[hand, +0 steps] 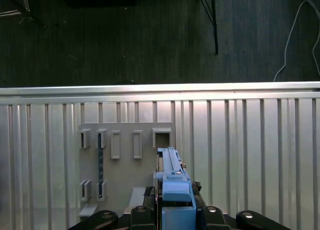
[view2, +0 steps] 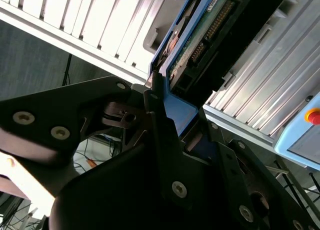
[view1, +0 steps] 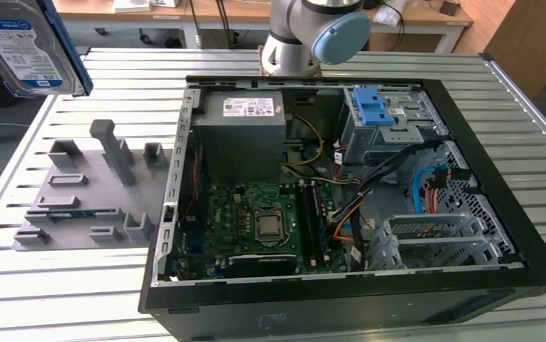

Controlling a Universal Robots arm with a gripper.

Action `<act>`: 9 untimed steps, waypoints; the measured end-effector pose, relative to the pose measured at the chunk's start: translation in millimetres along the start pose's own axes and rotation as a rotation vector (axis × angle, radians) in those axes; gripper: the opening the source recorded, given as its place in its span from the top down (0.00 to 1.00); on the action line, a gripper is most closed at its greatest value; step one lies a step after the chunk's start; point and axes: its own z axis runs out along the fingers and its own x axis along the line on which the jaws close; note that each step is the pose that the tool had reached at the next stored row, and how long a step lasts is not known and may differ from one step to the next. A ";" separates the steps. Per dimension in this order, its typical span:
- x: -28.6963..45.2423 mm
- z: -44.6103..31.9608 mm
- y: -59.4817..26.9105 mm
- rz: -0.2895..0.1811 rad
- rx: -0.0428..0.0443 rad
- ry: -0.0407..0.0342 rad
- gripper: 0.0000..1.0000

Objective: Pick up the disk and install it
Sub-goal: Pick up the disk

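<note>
**q:** since the task is to install it, where is the flat rectangular silver metal disk with the blue-and-white label and blue plastic carrier frame (view1: 26, 46)?

**a:** it is held in the air at the exterior view's upper left, well apart from the open black metal computer case (view1: 349, 306) and outside it. in the first wrist view it appears edge-on, above the flat grey plastic fixture with upright slots (hand: 125, 175), which lies on the ribbed aluminium table (hand: 250, 140). it touches neither.

**q:** how is the black metal two-fingered gripper (view2: 175, 107) set?

**a:** it is pressed together on the disk, pinching the blue frame at one short end. both wrist views show the frame clamped between the fingers. holding it by the frame end probably keeps the rest of the drive body free of the fingers.

**q:** why does the case lie as it does?

**a:** it rests on its side with the panel off and the interior facing up. this exposes the grey metal drive cage with the small blue ridged plastic latch (view1: 373, 107), beside the big grey power supply box with the white sticker (view1: 244, 132). that likely gives access from above. no bay holds the disk yet.
</note>
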 end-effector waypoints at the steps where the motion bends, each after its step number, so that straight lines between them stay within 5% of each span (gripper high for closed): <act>1: 0.0 -0.9 0.0 0.000 -0.0001 0.0000 0.64; 9: -0.3 -13.3 -0.2 0.000 0.0001 0.0000 0.64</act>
